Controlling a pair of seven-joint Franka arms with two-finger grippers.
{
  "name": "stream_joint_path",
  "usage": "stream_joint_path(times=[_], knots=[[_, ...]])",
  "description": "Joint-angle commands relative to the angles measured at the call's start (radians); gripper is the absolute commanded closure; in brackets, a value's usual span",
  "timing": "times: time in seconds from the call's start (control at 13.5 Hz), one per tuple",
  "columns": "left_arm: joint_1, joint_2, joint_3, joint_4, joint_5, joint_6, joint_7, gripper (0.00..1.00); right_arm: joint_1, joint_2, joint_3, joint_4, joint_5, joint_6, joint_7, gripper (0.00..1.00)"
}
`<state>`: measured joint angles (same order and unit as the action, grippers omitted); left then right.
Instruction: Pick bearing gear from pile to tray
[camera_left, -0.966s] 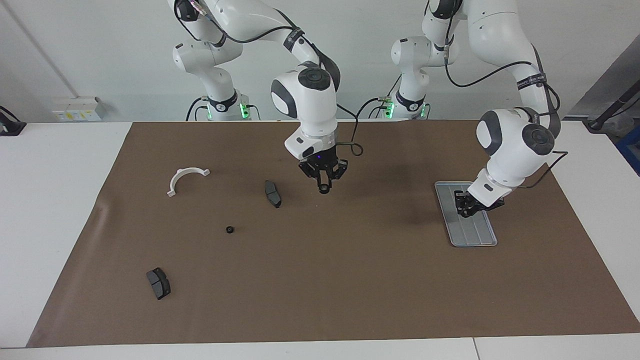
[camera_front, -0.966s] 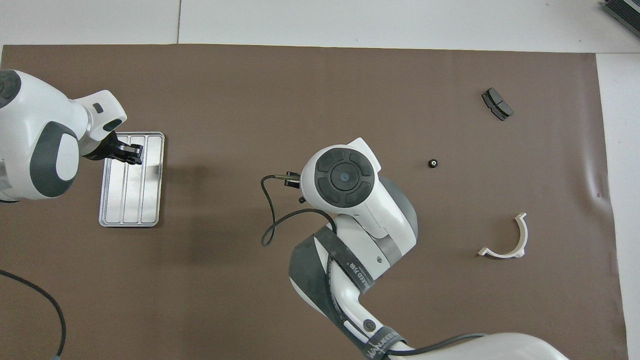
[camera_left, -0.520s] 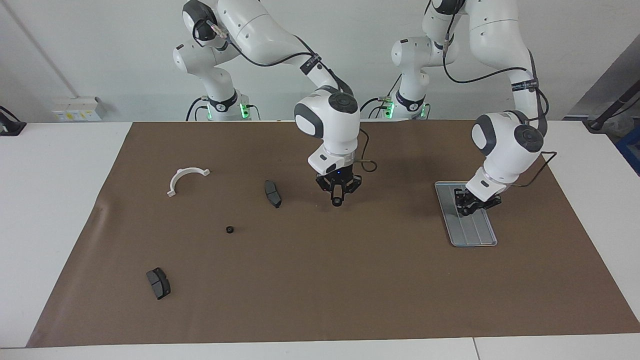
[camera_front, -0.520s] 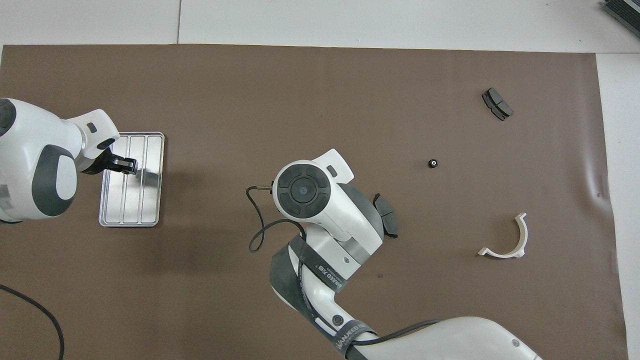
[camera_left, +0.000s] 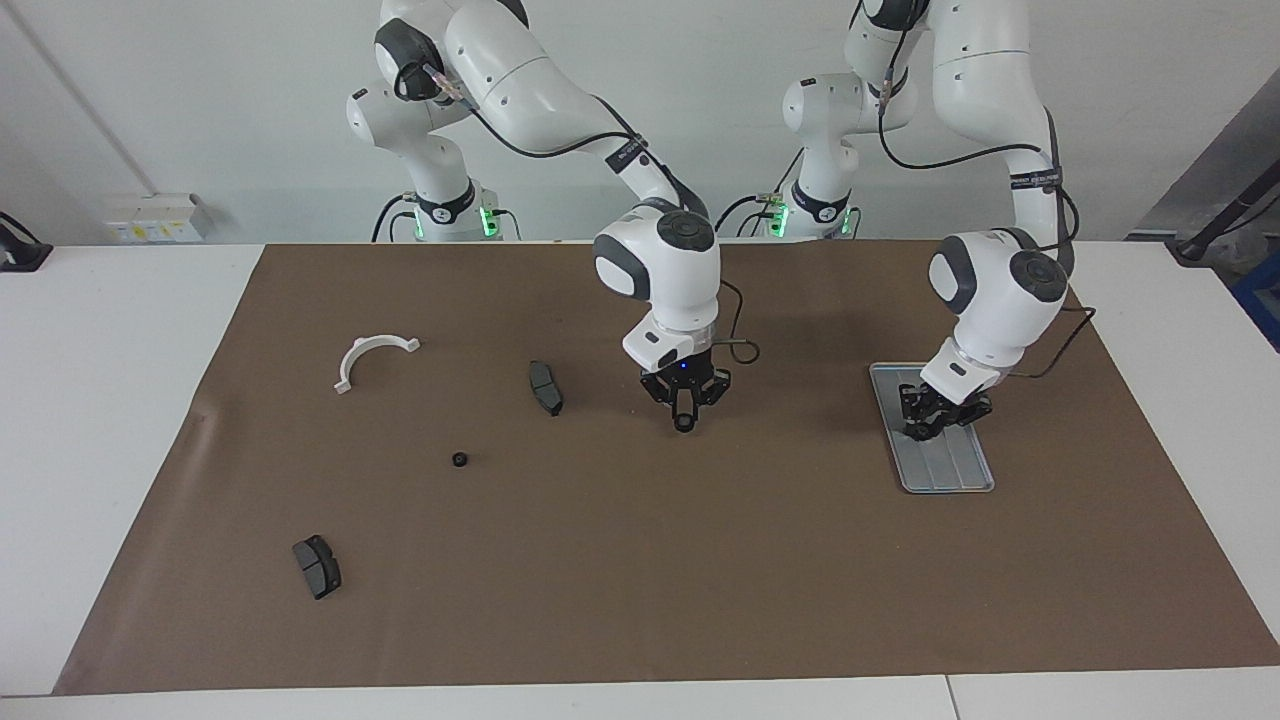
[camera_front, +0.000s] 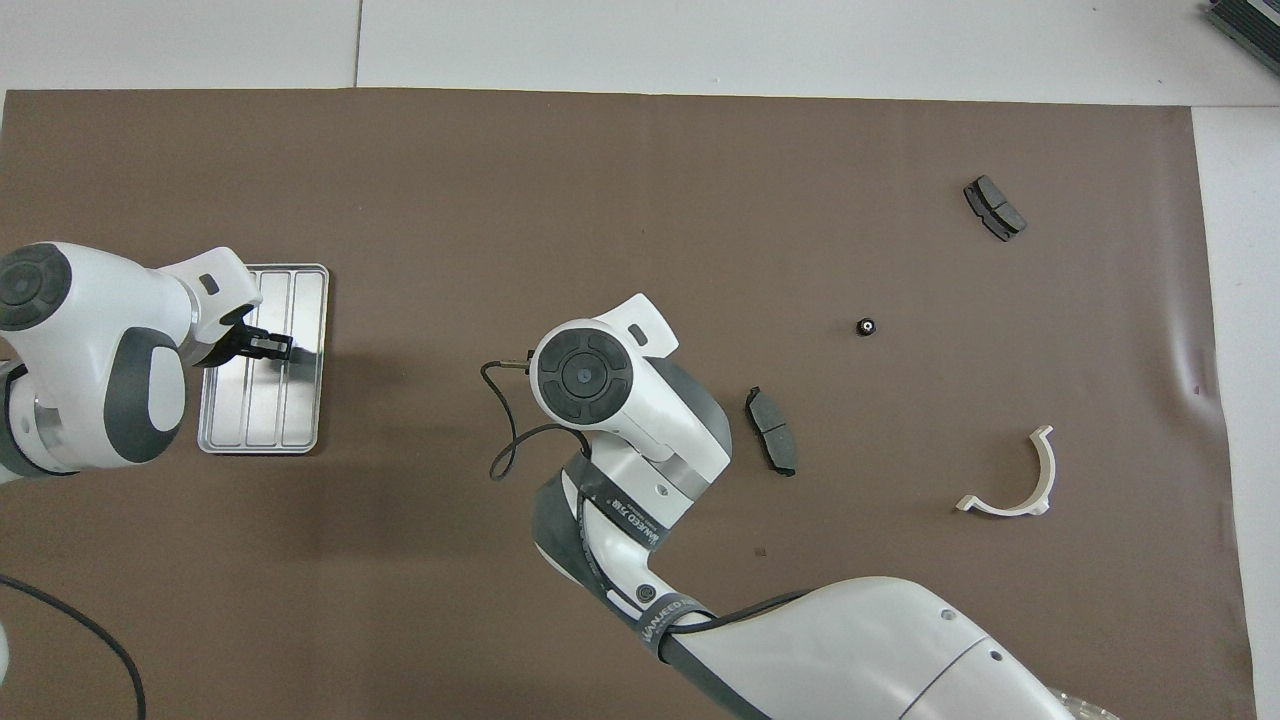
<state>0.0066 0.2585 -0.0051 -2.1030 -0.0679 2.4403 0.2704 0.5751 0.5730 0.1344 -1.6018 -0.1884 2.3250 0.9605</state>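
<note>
**Empty gripper over mid-mat; second arm at the tray**

The right gripper (camera_left: 684, 424) was seen raised over the brown mat (camera_left: 640, 560), jaws partly open and empty. The left gripper (camera_left: 918, 428) was held low over the tray (camera_left: 950, 478), jaws nearly shut; a held part could not be made out. A small black ring (camera_left: 459, 460), two brake pads (camera_left: 545, 387) (camera_left: 317, 566) and a white half-ring (camera_left: 368, 359) were noted scattered toward the right arm's end of the counter.
</note>
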Motion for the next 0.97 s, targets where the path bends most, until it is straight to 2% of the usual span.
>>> stream_joint_path(times=[0.0,0.15,0.22,0.3,0.37,0.52,0.59,0.82,0.89], knots=[[-0.007,0.002,0.004,-0.011,-0.026,0.040,0.009,0.89,-0.004,0.015,0.004,-0.003,-0.031,0.017,0.017,0.65],[-0.008,0.004,0.004,-0.006,-0.026,0.040,0.009,0.78,-0.001,0.013,0.004,-0.012,-0.031,0.016,0.018,0.57],[-0.013,0.004,0.004,-0.005,-0.026,0.039,0.010,0.69,-0.003,0.013,0.004,-0.012,-0.031,0.014,0.018,0.41],[-0.017,0.004,0.004,0.000,-0.026,0.036,0.012,0.57,-0.003,0.011,0.004,-0.010,-0.031,0.011,0.018,0.17],[-0.019,0.005,0.004,0.015,-0.024,0.025,0.015,0.46,0.000,0.005,0.004,-0.001,-0.031,-0.007,0.020,0.00],[-0.025,0.011,0.004,0.029,-0.024,0.022,0.015,0.33,-0.021,-0.027,-0.002,-0.004,-0.031,-0.030,0.012,0.00],[-0.031,0.018,0.004,0.053,-0.024,0.002,0.015,0.32,-0.044,-0.059,-0.002,-0.009,-0.033,-0.056,0.003,0.00],[-0.066,0.053,0.004,0.240,-0.024,-0.228,-0.008,0.32,-0.167,-0.163,0.002,-0.026,-0.025,-0.159,-0.122,0.00],[-0.088,0.057,0.004,0.271,-0.024,-0.265,-0.064,0.32,-0.207,-0.182,0.002,-0.032,-0.017,-0.189,-0.200,0.00]])
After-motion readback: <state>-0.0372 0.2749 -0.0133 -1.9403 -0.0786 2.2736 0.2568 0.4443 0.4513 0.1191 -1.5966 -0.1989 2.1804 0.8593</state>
